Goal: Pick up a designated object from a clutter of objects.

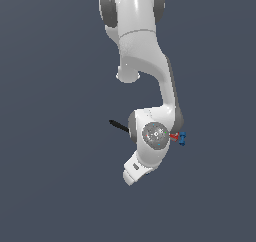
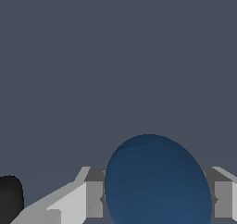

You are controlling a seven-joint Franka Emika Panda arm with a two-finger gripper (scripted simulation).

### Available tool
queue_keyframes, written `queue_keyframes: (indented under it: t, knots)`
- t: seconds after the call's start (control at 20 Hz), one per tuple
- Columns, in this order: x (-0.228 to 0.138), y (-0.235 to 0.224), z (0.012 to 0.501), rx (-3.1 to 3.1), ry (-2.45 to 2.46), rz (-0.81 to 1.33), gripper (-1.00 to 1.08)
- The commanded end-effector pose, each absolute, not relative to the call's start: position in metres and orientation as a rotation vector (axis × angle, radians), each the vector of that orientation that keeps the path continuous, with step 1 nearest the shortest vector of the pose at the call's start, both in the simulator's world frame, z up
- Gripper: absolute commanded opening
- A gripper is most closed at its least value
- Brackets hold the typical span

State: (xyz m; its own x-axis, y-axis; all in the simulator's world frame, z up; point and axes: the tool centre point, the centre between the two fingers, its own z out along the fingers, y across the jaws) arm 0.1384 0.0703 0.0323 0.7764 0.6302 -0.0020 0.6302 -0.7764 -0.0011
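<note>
A: Wrist view first: the dark-blue ball [image 2: 157, 181] fills the space between the gripper [image 2: 157, 200] fingers [image 2: 92, 197], one grey pad on each side of it.

B: So is it gripped?

A: The pads look pressed right up against the ball's sides, so I'd call the jaws closed onto it at about the ball's own width. Whether the grip is firm, I can't say.

B: And from the exterior view?

A: There the arm [image 1: 150, 76] blocks it. The wrist [image 1: 152, 136] sits right over the clutter, so the ball and the fingers are both hidden from that side.

B: What's left peeking out around the wrist?

A: The black spatula [image 1: 119, 125] handle pokes out on the exterior view's left of the wrist. On the exterior view's right, touching the wrist's outline, a sliver of the red packet [image 1: 174, 135], and just beyond that the tiny bright-blue piece [image 1: 182, 138].

B: So how far along are we?

A: By my reckoning, the reach is done and the grasp looks made. The lift is what remains; nothing tells me whether the ball has left the floor [image 1: 50, 186]. A dark shape [image 2: 10, 197] near the fingers in the wrist view may be the spatula, I can't be sure.
</note>
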Motion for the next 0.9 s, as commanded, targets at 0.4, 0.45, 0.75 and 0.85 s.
queue_keyframes:
  t: [0.4,0.45,0.75,0.85]
  knots:
    - [0.133,0.081,0.080,-2.961,-1.052,0.001,-1.00]
    - [0.132,0.083,0.088,-2.961,-1.052,0.001,-1.00]
    - [0.124,0.097,0.150,-2.961,-1.052,0.001,-1.00]
    - [0.122,0.102,0.174,-2.961,-1.052,0.001,-1.00]
